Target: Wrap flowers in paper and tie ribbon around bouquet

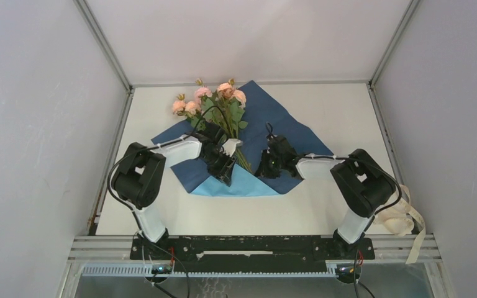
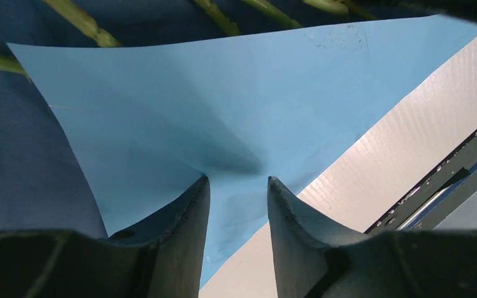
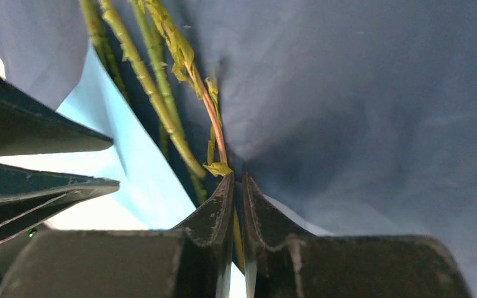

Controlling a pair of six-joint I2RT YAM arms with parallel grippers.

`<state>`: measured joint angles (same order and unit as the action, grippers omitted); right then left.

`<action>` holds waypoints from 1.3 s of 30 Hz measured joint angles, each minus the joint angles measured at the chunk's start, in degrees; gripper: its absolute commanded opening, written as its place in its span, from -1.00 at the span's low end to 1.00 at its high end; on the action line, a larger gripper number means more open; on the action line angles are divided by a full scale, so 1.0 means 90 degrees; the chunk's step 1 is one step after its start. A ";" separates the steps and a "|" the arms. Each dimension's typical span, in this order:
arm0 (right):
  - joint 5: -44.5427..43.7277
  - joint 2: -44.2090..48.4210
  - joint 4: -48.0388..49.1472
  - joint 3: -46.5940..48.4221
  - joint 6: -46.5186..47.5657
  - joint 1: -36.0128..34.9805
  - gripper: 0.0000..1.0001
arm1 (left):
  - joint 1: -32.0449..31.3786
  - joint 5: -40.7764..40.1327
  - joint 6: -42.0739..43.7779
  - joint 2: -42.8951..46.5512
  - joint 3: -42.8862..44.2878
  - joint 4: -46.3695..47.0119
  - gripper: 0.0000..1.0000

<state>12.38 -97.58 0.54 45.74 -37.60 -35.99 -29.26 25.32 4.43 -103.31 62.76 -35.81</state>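
Flowers point(image 1: 222, 117) lying on the open paper point(image 1: 279, 121): the pink blooms point to the far left, partly past the sheet's far edge, and the thin green stems point(image 3: 155, 99) run back toward the near middle. The paper lies spread with its dark navy face up. Its near corner is folded over as a light-blue flap point(image 1: 245, 186) that covers the stem ends. The left gripper point(image 1: 225, 174) stands at the flap's left side, just beside the stems. In the left wrist view its two fingers point(image 2: 183, 242) are clearly apart with the light-blue flap showing in the gap, and no pinch on the sheet can be made out. The right gripper point(image 1: 266, 167) is lowered onto the navy face just right of the stems. In the right wrist view its jaws are drawn almost together, with one thin stem running down into the narrow slit between them. The two grippers flank the stem ends, near each other but not touching. The cream ribbon point(image 1: 404, 217) lies bunched at the near right corner of the white table point(image 1: 323, 211), beside the right arm and well apart from the paper, with one end trailing over the table's near edge.
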 measured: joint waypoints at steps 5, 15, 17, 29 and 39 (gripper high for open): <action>0.0182 -0.0219 0.0282 0.0102 -0.0010 -0.0245 -0.69 | 0.0056 -0.0083 0.0002 0.0039 -0.0024 0.0063 -0.14; 0.0641 -0.0520 0.0903 0.0102 -0.0287 -0.0590 -0.69 | 0.0323 -0.0211 0.0000 0.0112 -0.0129 0.0107 -0.32; 0.0724 -0.0607 0.1083 0.0102 -0.0393 -0.0617 -0.69 | 0.0362 -0.0243 0.0000 0.0112 -0.0129 0.0107 -0.32; 0.1003 -0.0850 0.1571 0.0102 -0.0801 -0.0619 -0.56 | 0.0384 -0.0274 -0.0002 0.0112 -0.0129 0.0109 -0.33; 0.0284 0.1156 -0.0136 0.0097 -0.0029 -0.0515 -0.17 | 0.0384 -0.0279 -0.0010 0.0112 -0.0129 0.0109 -0.31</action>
<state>14.94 -87.18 -0.69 46.61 -37.87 -40.62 -25.80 22.81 4.34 -102.30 61.60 -34.83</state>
